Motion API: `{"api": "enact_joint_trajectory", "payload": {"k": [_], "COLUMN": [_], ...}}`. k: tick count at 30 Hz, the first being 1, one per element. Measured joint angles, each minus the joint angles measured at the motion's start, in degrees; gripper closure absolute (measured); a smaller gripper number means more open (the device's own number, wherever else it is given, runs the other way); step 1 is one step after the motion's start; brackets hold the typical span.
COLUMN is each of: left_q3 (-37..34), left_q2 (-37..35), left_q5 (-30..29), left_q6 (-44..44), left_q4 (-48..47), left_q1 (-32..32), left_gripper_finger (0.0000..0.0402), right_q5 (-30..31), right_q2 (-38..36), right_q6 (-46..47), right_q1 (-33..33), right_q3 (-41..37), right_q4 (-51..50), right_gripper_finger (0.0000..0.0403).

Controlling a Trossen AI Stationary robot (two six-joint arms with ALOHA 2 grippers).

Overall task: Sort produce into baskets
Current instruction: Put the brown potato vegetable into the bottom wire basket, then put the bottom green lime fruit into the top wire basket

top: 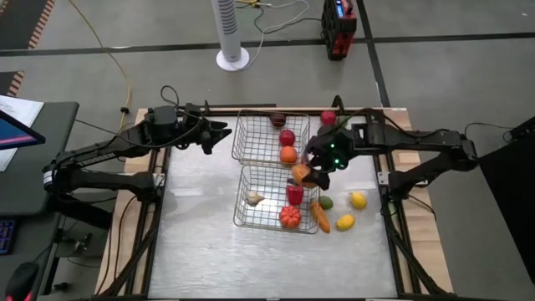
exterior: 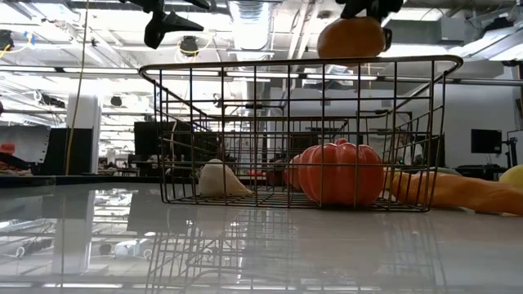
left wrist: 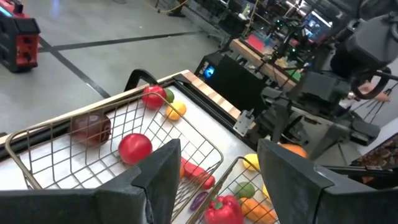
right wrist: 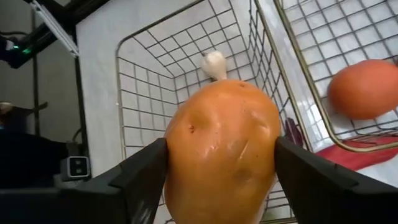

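My right gripper (top: pixel 311 175) clamps an orange potato-like vegetable (right wrist: pixel 221 149) between both fingers, above the right rim of the near basket (top: pixel 247 219), which holds a white garlic (top: pixel 254 199), a red pepper (top: pixel 294 194) and a small pumpkin (top: pixel 289 216). My left gripper (top: pixel 219 135) hangs with its fingers spread and nothing between them beside the far basket (top: pixel 248 144).

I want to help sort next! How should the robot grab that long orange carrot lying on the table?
Probably across the middle of the long orange carrot, coming straight down from above. It lies flat on the table beside the near wire mesh basket, so the fingers should close across its narrow width.
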Motion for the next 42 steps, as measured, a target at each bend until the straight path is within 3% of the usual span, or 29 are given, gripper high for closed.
{"api": "enact_joint_trajectory", "payload": {"k": [8, 14, 20, 23, 30, 36, 42], "left_q3": [0.0, 0.0, 0.0, 0.0, 0.0, 0.0, 0.0], "left_q2": [0.0, -0.3, -0.9, -1.2, -1.2, -1.2, -1.2], "left_q5": [0.0, 1.9, 3.5, 3.4, 3.2, 3.2, 3.0], "left_q6": [1.3, 1.1, 1.1, 1.1, 1.1, 1.1, 1.1], "left_q4": [0.5, 0.5, 0.2, 0.2, 0.3, 0.3, 0.3], "left_q1": [0.0, 0.0, 0.0, 0.0, 0.0, 0.0, 0.0], "left_gripper_finger": [0.02, 0.02, 0.02, 0.02, 0.02, 0.02, 0.02], "right_q5": [1.2, 0.3, 6.4, 7.9, 8.2, 10.5, 11.4], "right_q2": [0.0, -0.2, -1.1, -2.2, -2.1, -2.0, -2.0], "right_q6": [3.8, 6.1, 5.8, 6.0, 12.0, 16.5, 17.2], "right_q1": [0.9, 1.9, 7.4, 10.0, 12.8, 12.9, 13.4], "right_q3": [0.0, 0.0, -0.8, -5.4, -20.9, -30.3, -34.8], "right_q4": [-1.2, -17.4, -24.8, -21.0, -1.4, 5.5, 12.0], "right_gripper_finger": [0.001, 0.0024, 0.0037, 0.0042, 0.0065, 0.0083, 0.0085]}}
